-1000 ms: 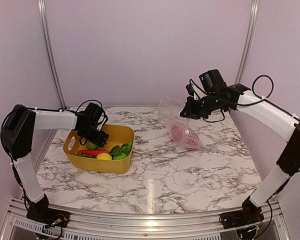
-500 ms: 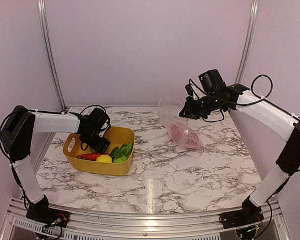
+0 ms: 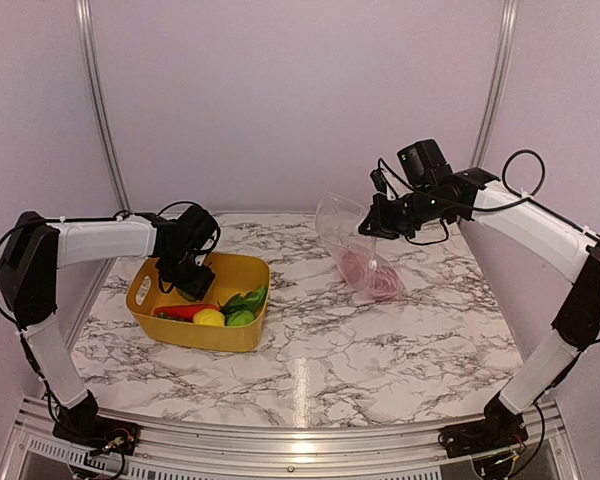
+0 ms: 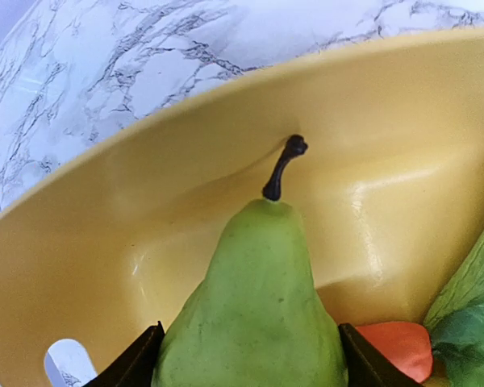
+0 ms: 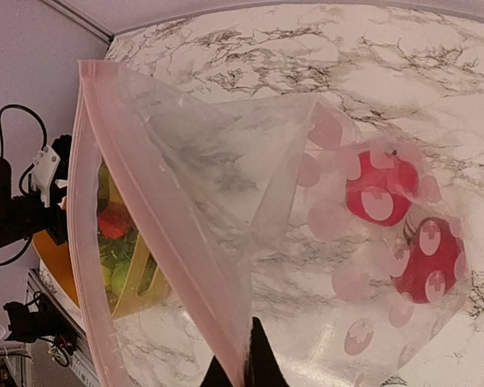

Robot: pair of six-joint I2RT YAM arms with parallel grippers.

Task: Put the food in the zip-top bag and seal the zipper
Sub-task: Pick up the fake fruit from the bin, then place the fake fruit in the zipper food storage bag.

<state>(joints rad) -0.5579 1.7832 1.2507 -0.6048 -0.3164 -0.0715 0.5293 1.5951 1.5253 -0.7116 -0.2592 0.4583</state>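
A yellow basket (image 3: pixel 196 333) sits on the left side of a marble table (image 3: pixel 380 345); pale walls (image 3: pixel 300 100) and metal posts (image 3: pixel 98 100) stand behind.

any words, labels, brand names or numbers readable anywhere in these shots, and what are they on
No readable text in any view.
The clear crinkly zip-top bag carries only pale pink round prints, no letters.
The red round toy foods inside it show white spots, not writing.
The yellow plastic basket and the green toy pear bear no label.
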